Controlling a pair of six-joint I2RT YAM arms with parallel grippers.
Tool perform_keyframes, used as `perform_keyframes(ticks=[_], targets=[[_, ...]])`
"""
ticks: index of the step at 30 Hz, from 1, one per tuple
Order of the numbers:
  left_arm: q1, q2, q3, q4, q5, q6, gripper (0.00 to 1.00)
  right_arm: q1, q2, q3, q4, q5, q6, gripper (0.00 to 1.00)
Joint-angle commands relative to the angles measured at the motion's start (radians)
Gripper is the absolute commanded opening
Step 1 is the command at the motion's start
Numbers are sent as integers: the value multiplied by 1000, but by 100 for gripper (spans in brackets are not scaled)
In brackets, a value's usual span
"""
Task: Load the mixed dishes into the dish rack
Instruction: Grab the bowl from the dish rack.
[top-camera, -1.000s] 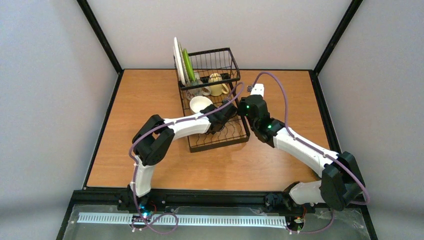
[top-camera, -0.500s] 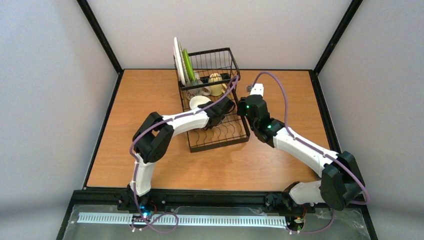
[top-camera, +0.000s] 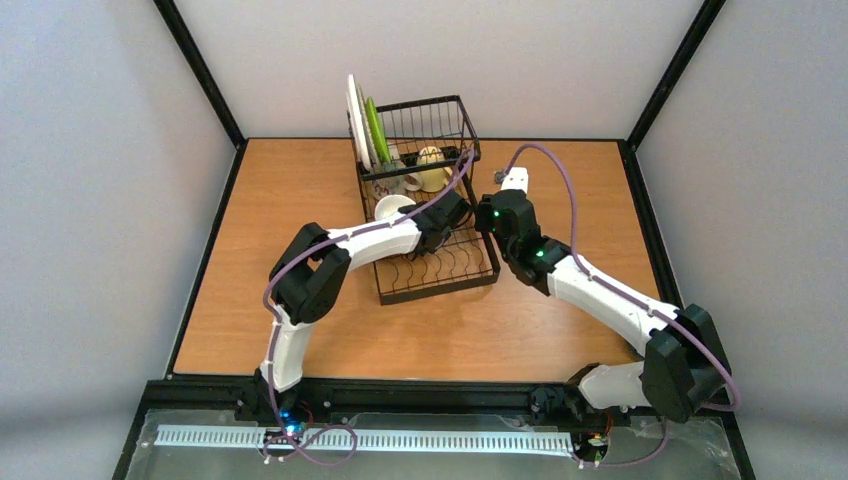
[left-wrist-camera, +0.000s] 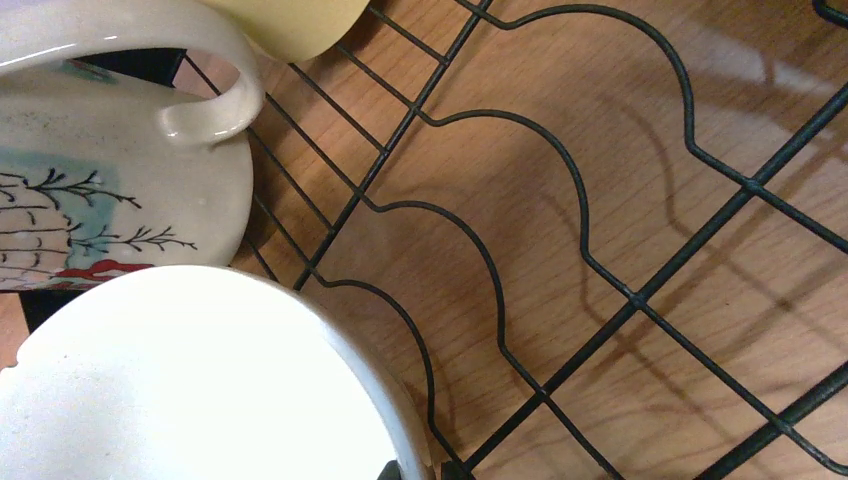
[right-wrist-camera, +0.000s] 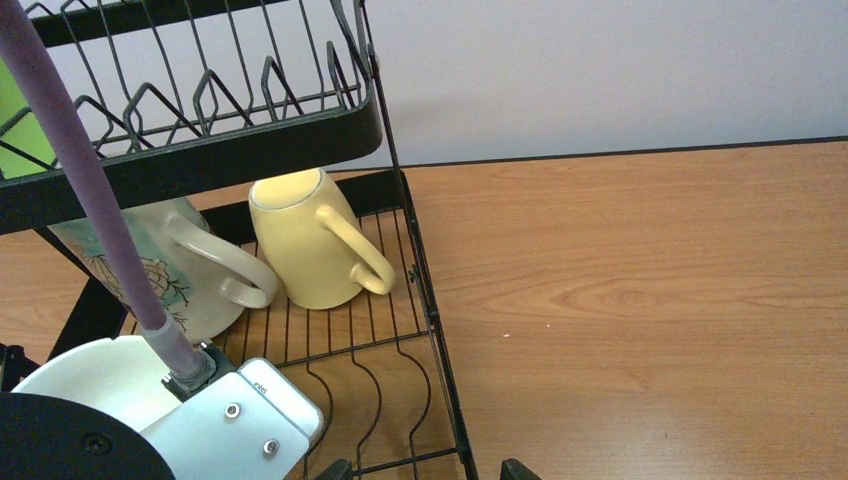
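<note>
1. Bowl work, by the look of it. The left gripper (left-wrist-camera: 420, 472) is clamped right down, and in its wrist view the rim of the white bowl (left-wrist-camera: 200, 390) runs in between the finger stubs, so it reads as a thin pinch on that rim.
2. Where stuff is: the dish rack (top-camera: 440, 288) sits at 12 o'clock from the arm bases on the table (top-camera: 300, 200). The bowl is on the flat tray's 11 o'clock corner, right at the foot of the basket section. The patterned mug (left-wrist-camera: 90, 200) is just beside it at 12 o'clock, and the yellow mug (right-wrist-camera: 305, 245) is next to that one, both tucked under the basket. The lime-green plate (top-camera: 375, 130) stands upright on the basket's 9 o'clock side.
3. The right gripper (right-wrist-camera: 425, 472) hangs by the rack's 3 o'clock edge, jaws wide, nothing in them.
4. Doing it well, probably: a rim pinch on glazed ware is slippery, so any lift should be slow and low. Heading toward 4 o'clock over the open wavy wires keeps the bowl off that mug handle.
5. Watch-out — the left arm's purple cable (right-wrist-camera: 85, 170) drapes past the basket corner and could snag on a big swing.
</note>
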Motion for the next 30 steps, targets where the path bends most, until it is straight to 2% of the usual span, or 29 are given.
perform_keyframes(ticks=[1, 7, 18, 25, 30], targets=[[8, -17, 41, -69, -20, -53, 0, 5, -39, -4, -23, 11, 25, 84], [8, -68, 73, -123, 11, -121, 0, 5, -79, -11, -44, 37, 28, 84], [5, -219, 129, -186, 178, -345, 0, 4, -155, -31, -164, 223, 103, 84], [5, -350, 118, -149, 352, -527, 0, -28, -115, -29, -257, 269, 208, 84], [5, -468, 20, -21, 493, -709, 0, -55, -121, -54, -285, 284, 271, 84]])
